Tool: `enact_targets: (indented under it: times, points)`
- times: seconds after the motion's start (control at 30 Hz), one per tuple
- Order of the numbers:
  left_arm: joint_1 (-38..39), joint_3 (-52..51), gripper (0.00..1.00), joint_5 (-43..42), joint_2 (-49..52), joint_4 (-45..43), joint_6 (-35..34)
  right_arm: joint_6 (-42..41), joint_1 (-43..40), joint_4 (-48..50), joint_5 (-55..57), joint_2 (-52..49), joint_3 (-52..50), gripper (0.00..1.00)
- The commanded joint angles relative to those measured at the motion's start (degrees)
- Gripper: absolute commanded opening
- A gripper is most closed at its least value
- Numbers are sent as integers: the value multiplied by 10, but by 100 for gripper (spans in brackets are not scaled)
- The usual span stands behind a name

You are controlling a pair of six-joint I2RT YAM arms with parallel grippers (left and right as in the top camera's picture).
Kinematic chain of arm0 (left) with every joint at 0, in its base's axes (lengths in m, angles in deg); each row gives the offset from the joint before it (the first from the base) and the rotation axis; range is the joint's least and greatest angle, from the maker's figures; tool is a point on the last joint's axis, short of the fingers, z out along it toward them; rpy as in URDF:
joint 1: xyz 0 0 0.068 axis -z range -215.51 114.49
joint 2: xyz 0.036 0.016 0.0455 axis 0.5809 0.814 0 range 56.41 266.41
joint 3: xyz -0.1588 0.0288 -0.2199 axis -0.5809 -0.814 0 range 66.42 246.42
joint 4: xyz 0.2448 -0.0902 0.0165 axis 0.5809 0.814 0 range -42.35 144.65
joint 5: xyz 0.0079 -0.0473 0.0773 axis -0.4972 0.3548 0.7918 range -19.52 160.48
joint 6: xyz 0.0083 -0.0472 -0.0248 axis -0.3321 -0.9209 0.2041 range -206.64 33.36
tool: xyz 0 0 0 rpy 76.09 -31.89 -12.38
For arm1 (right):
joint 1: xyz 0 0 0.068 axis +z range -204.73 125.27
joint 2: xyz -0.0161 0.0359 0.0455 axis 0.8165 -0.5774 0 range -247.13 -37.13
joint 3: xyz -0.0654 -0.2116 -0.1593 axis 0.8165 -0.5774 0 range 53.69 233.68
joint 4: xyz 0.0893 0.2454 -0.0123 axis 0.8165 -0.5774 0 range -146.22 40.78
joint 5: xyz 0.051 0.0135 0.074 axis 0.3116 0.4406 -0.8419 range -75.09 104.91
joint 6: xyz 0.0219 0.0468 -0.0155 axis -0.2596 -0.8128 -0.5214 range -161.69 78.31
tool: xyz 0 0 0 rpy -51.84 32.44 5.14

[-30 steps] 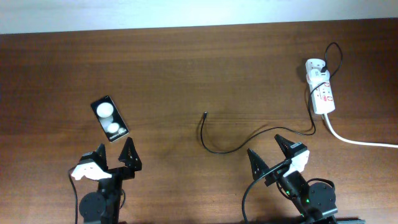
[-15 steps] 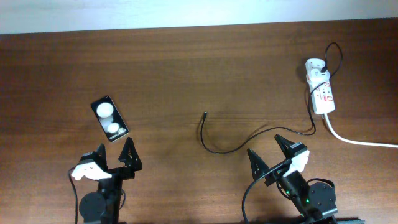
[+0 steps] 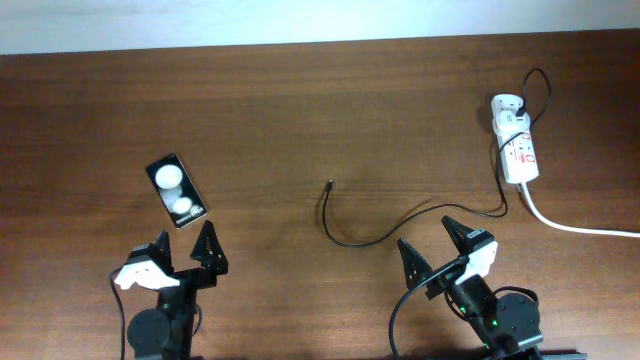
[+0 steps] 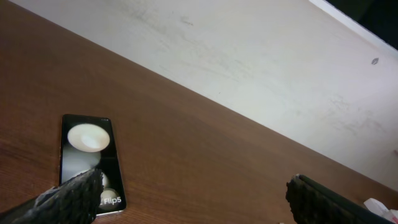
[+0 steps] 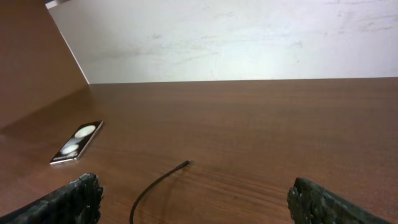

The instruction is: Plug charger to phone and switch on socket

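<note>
- Overhead: both arms sit at the near edge of the worktop with nothing gripped. The left claw is spread wide and empty, just beside the near end of the phone. The phone lies flat and slanted on the left side.
- The right claw is equally wide and empty, and the charger curves past just ahead of it. The charger's tip lies free near mid-worktop, well apart from the phone. Its other end runs right to the socket by the far right edge, and a thick white cord trails off from there.
- The layout looks made for shared work: the phone within the left arm's reach, the cable and switch on the right arm's side. I'd say no step is done yet, since the tip is unplugged.
- Left wrist: the phone fills the lower left, its lettered end nearest the camera and partly hidden behind one finger. The other finger sits far across the frame, so the gap is broad.
- Right wrist: the tip lies between the widely parted fingers, roughly centred, a likely first pick. The phone rests farther left. The socket is out of this view.
</note>
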Motion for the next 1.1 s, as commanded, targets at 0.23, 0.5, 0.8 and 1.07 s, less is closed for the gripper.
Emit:
enact_targets:
  times: [0.23, 0.5, 0.8, 1.07]
  points:
    - [3, -2, 99, 6, -3, 3, -3, -4, 3, 0, 5, 7, -5, 99]
    - [3, -2, 99, 6, -3, 3, -3, -4, 3, 0, 5, 7, -5, 99]
    - [3, -2, 99, 15, -3, -1, -5, -4, 3, 0, 5, 7, -5, 99]
    - [3, 12, 99, -75, 1, 0, -4, -4, 3, 0, 5, 7, -5, 99]
